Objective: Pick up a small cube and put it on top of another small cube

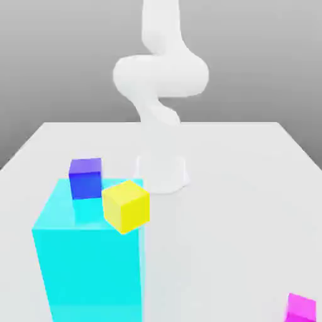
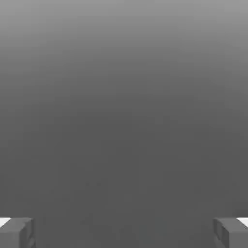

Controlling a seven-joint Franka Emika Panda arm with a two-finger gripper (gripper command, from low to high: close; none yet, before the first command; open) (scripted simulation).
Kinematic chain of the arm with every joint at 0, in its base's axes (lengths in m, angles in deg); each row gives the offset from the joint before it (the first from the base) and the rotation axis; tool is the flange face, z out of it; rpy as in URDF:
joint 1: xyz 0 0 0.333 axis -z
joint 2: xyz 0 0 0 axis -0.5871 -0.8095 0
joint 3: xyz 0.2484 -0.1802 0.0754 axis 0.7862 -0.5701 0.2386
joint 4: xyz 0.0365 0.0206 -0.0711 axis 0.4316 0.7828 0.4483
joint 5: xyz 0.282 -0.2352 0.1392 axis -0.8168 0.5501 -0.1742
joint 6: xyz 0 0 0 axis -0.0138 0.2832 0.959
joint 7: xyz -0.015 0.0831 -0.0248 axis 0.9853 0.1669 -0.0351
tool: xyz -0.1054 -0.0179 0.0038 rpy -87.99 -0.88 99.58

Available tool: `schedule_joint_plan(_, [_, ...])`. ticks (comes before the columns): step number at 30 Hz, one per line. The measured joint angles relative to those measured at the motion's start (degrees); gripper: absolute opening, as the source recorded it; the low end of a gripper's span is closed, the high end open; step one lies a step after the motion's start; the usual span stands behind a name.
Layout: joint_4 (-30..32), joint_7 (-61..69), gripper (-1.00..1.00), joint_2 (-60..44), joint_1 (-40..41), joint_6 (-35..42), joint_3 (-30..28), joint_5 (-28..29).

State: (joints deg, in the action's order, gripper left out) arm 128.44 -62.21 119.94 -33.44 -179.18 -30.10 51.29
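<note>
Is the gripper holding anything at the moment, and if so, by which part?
Nothing is held: in the hand view the gripper stands open, its two fingers wide apart with nothing between them.

- Wears plain, glossy-looking white all along the arm (image 1: 161,75).
- Swells into smooth, rounded joint housings (image 1: 188,77), bulging toward the exterior view's left and right.
- Narrows below to a tapering link (image 1: 157,113).
- Ends at the far side in a pale, rounded base (image 1: 161,176).
- Carries blocky grey fingers (image 2: 236,236) with darker inner faces and small white patches.
</note>
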Motion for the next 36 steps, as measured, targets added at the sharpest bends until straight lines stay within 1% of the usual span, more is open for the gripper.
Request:
schedule_joint_plan(8, [13.14, 3.45, 0.0, -11.94, 7.96, -12.5, -11.18, 2.55])
schedule_joint_plan(18, [31.11, 7.95, 0.0, -27.08, 16.61, -28.42, -22.99, 4.32])
schedule_joint_plan(20, [34.26, 7.31, 0.0, -30.07, 15.55, -30.4, -21.92, 4.65])
schedule_joint_plan(24, [37.76, 3.27, 0.0, -35.72, 10.12, -32.0, -15.0, 6.95])
schedule_joint_plan(26, [39.46, 1.65, 0.0, -37.58, 8.94, -32.92, -13.34, 7.52])
schedule_joint_plan(31, [38.65, -3.24, 0.0, -44.5, 9.82, -38.32, -13.34, 13.78])
schedule_joint_plan(33, [38.16, -3.21, 0.0, -47.56, 10.02, -40.82, -12.87, 13.54])
schedule_joint_plan(36, [37.47, -1.92, 0.0, -52.19, 13.98, -44.63, -8.15, 11.42])
